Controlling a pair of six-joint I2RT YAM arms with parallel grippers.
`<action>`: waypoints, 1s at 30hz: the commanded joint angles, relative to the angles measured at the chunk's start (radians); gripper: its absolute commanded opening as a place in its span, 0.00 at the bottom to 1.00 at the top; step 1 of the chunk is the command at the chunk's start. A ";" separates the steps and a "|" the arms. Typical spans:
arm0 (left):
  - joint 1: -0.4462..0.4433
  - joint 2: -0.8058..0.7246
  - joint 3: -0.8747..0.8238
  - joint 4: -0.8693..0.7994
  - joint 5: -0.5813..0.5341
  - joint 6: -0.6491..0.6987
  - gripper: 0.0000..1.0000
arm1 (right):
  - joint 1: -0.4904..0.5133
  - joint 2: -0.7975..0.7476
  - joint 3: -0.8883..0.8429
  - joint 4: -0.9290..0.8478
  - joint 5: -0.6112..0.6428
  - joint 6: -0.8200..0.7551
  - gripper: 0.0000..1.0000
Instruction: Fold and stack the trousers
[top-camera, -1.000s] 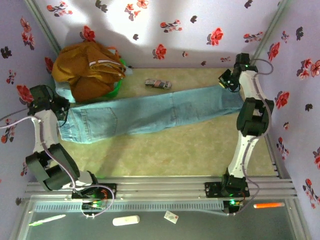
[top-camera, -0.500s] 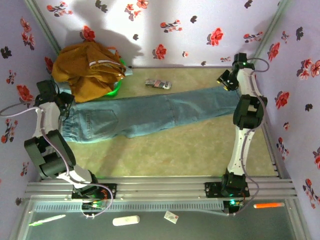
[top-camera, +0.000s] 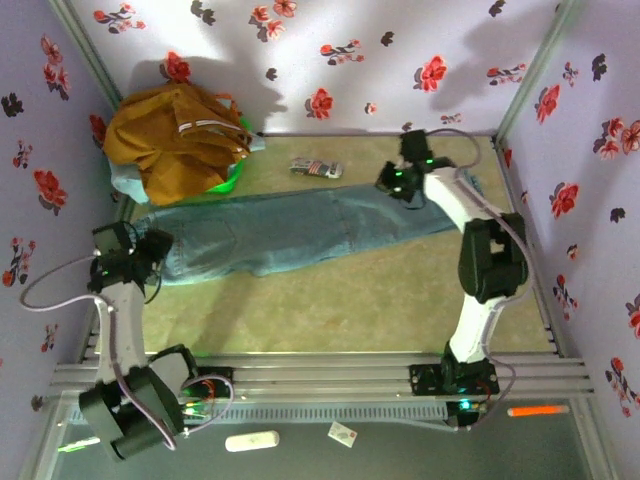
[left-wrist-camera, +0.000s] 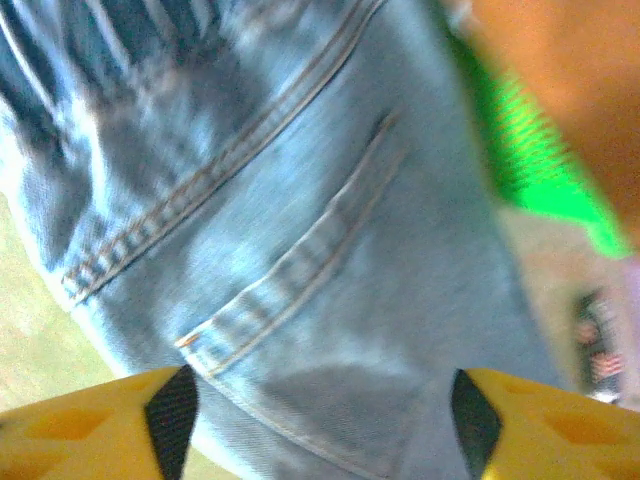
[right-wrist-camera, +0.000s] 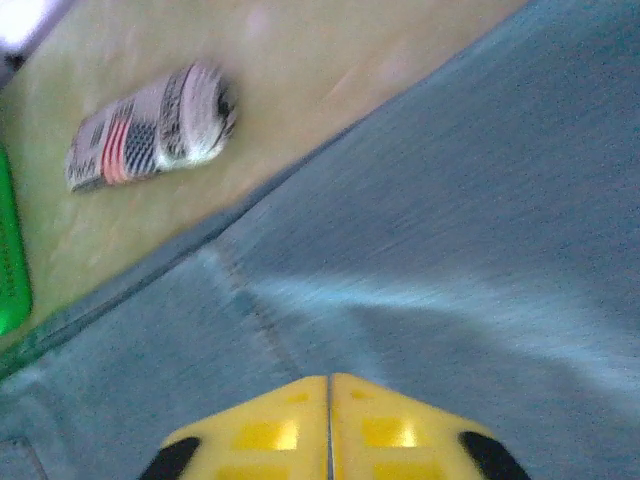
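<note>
The trousers (top-camera: 290, 225) are lying flat across the middle of the top view, with the waist at left and the legs running toward the upper right. The left gripper (top-camera: 158, 248) is hanging over the waist end, its fingers (left-wrist-camera: 90, 420) standing apart above a back pocket (left-wrist-camera: 330, 290). The right gripper (top-camera: 395, 180) is sitting over a leg, its fingers (right-wrist-camera: 280, 430) pressed together. A rolled packet (top-camera: 315, 168) is lying just above the trousers.

The yellow-green table (top-camera: 380, 290) is crossed lengthwise by the trousers (top-camera: 290, 225). A small striped bundle (top-camera: 316, 168) is laid just beyond them. A green basket (top-camera: 229, 182) is set far left.
</note>
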 joint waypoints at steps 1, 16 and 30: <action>-0.047 0.122 -0.025 0.166 0.076 -0.033 0.61 | 0.057 0.114 0.014 0.068 -0.022 0.055 0.00; 0.059 0.277 -0.188 0.296 0.000 -0.183 0.45 | 0.030 0.054 -0.318 0.058 -0.020 0.055 0.00; 0.162 -0.101 -0.119 -0.071 0.108 -0.041 0.47 | -0.023 -0.179 -0.373 -0.053 -0.056 -0.029 0.23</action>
